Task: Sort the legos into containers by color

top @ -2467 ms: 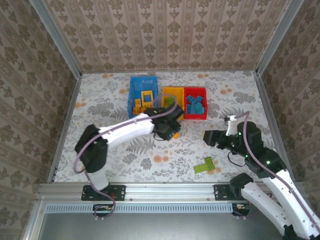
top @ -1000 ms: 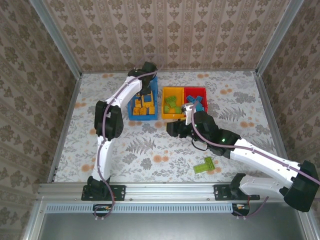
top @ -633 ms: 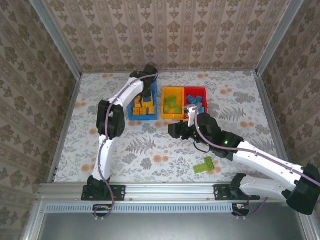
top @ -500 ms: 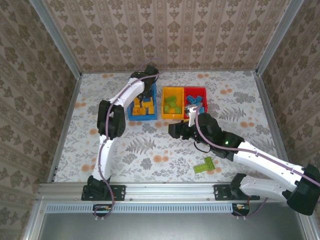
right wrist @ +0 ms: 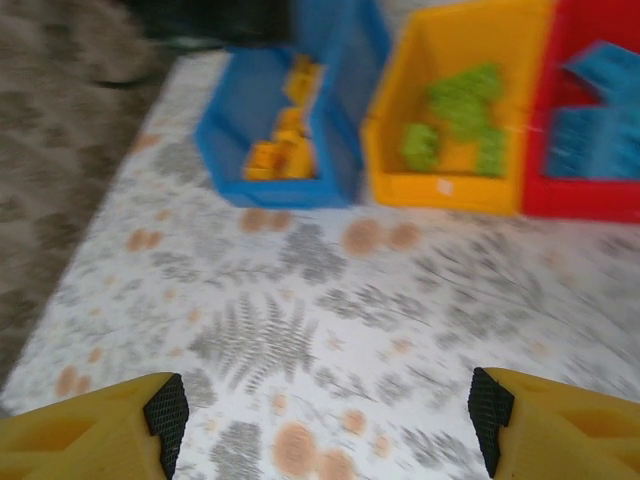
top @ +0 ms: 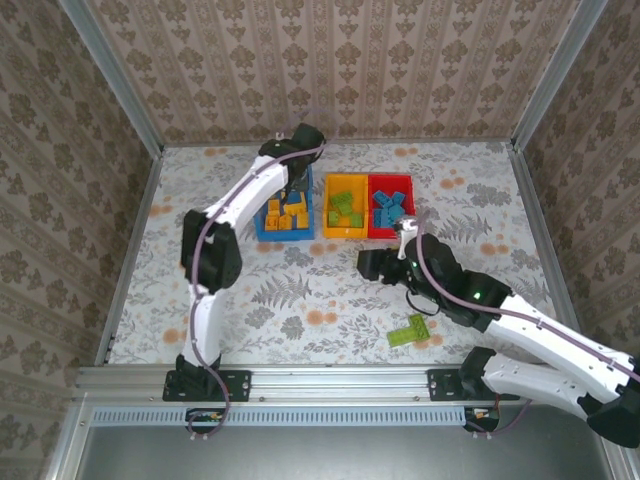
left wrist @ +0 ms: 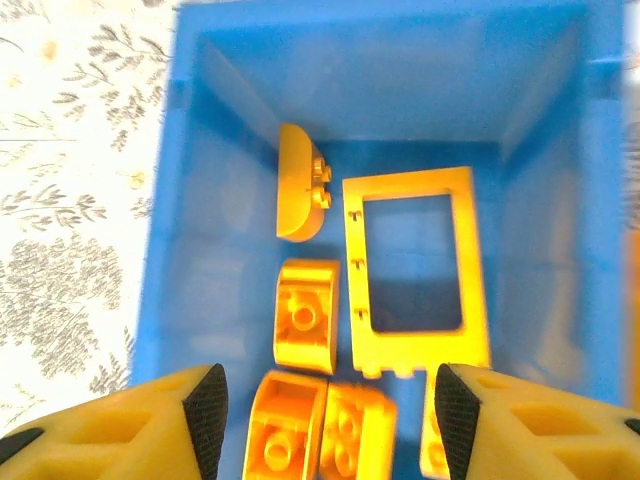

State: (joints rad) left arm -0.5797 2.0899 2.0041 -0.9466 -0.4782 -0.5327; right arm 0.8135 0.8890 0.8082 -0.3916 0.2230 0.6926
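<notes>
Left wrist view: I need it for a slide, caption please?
Open left hand above the blue bin of orange legos.

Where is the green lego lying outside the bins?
In the top view the green lego lies on the table near the front edge, right of centre, just beside the right arm.

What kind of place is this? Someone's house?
Probably a robot test booth, not a house: a left arm and right arm bolted to a metal rail, wallpapered panels in a metal frame, and a blue bin of orange Lego bricks.
</notes>
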